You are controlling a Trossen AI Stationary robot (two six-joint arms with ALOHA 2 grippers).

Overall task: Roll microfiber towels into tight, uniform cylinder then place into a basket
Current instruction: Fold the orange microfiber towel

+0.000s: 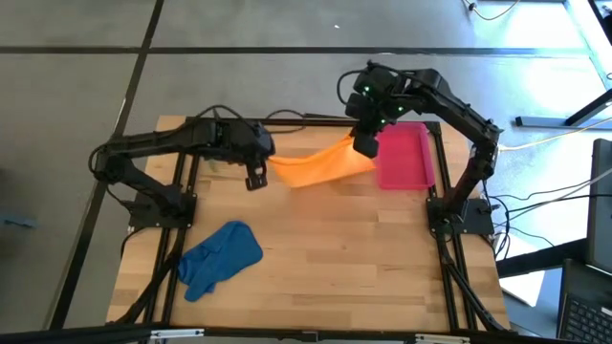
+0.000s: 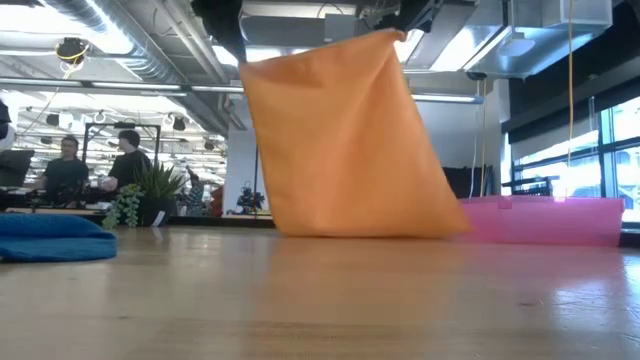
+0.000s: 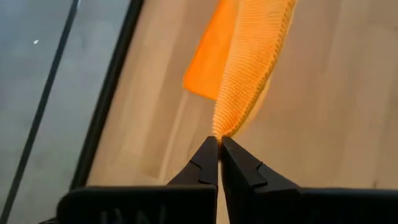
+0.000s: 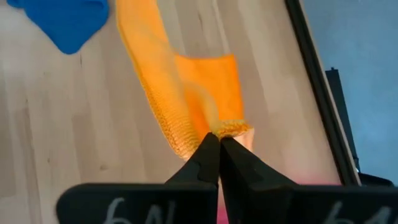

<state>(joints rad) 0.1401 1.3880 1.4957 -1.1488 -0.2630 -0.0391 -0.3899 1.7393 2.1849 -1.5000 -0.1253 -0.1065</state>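
**Inspector A:** We find the orange towel [image 1: 320,164] lifted between both arms, near the table's [image 1: 325,268] far edge. The left hand [image 3: 219,144] pinches one corner with its fingers closed tight on the cloth; the right hand [image 4: 219,142] pinches the other corner the same way. In the high view the left hand sits at the towel's nine o'clock, the right hand at its two o'clock.

**Inspector B:** We agree. The low view shows the towel hanging as a sheet, its bottom edge touching the table. The pink basket [image 1: 405,155] lies just beside it at three o'clock, against the far right corner.

**Inspector A:** The blue towel [image 1: 220,258] lies crumpled at seven o'clock, well apart from both hands.

**Inspector B:** We record bare wood between the two towels and toward the near edge.
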